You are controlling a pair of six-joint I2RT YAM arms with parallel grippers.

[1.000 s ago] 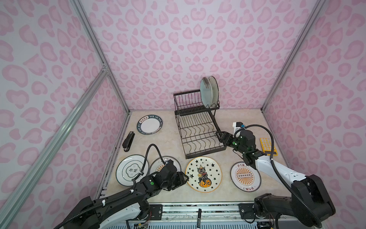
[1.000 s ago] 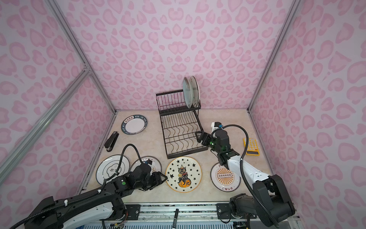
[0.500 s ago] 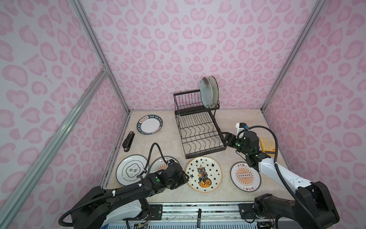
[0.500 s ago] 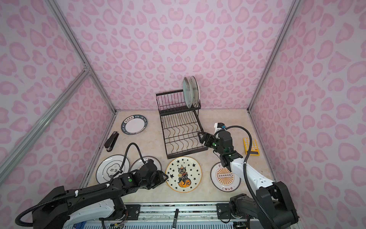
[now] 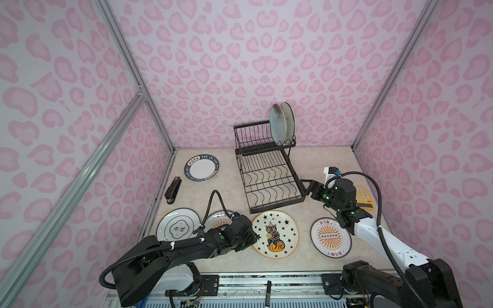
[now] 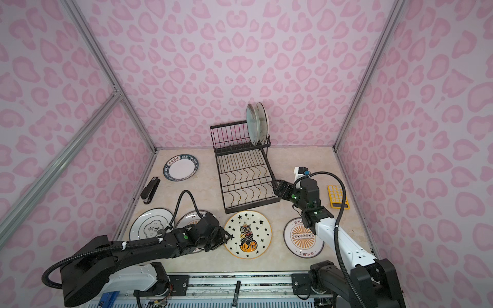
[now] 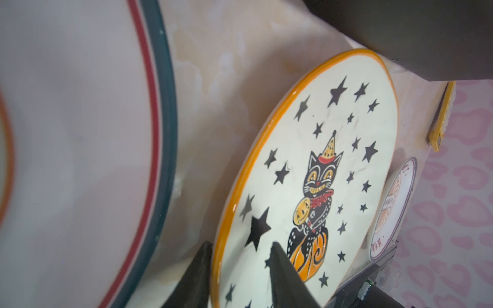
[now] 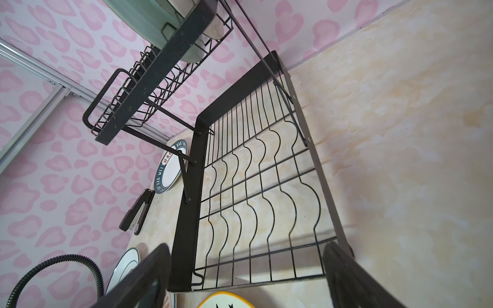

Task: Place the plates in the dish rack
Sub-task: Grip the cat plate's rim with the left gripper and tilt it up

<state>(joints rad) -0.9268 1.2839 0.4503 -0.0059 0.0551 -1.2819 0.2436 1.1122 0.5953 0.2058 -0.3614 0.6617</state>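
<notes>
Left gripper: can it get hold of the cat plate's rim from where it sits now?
Probably yes. The left gripper straddles the orange rim of the cat plate, one finger on the table side and one over the plate face, with nothing between. Whether the outer finger gets under the rim is unclear.

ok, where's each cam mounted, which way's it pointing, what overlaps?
Both top views: high in front, looking down and back over table and dish rack; left arm and right arm show.
Left wrist: low on left arm, facing the star-and-cat plate; jaws straddle its rim.
Right wrist: on right arm, facing across the rack's lower tray; open jaws frame it.
Shared: every view shows that plate.
</notes>
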